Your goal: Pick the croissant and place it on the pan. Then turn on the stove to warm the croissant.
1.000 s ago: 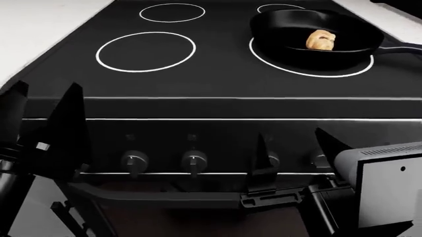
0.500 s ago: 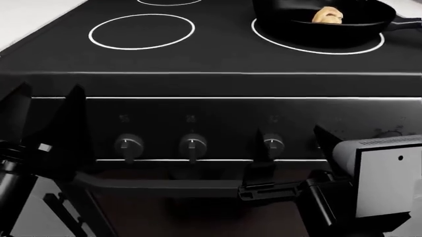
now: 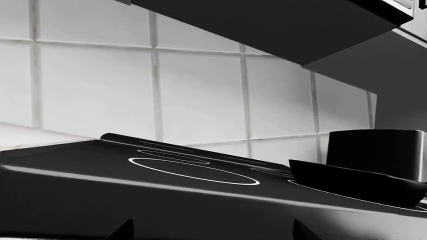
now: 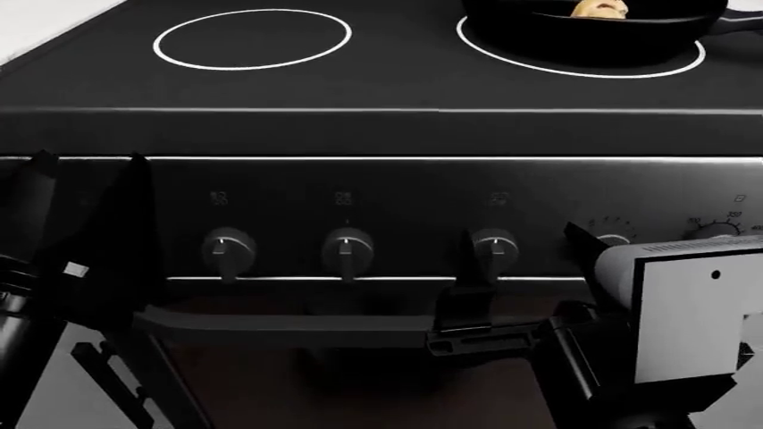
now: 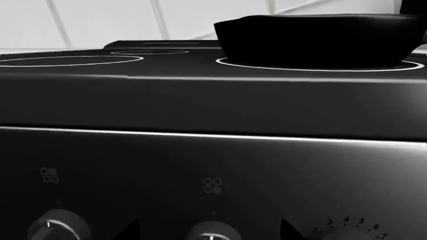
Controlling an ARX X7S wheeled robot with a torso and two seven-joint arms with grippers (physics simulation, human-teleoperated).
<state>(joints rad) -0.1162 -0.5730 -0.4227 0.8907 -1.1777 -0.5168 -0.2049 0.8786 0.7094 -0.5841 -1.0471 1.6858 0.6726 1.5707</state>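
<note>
Croissant (image 4: 599, 8) rests in pan (image 4: 596, 27); right gripper (image 4: 524, 268), jaws apart, faces a small rigid knob (image 4: 494, 248), best pinched across its rim.

Golden croissant (image 4: 599, 8) in black pan (image 4: 596, 31) on stove (image 4: 381, 98) burner ring.

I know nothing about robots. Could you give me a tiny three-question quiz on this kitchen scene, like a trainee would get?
1. True or false: the croissant already lies in the pan.
2. Which burner ring does the pan sit on in the head view: A) front left, B) front right?
3. Fill in: the right gripper is level with the stove's front ____.

Key: 1 true. 2 B. 3 knobs; its jaws stand open, with one knob showing between them.
</note>
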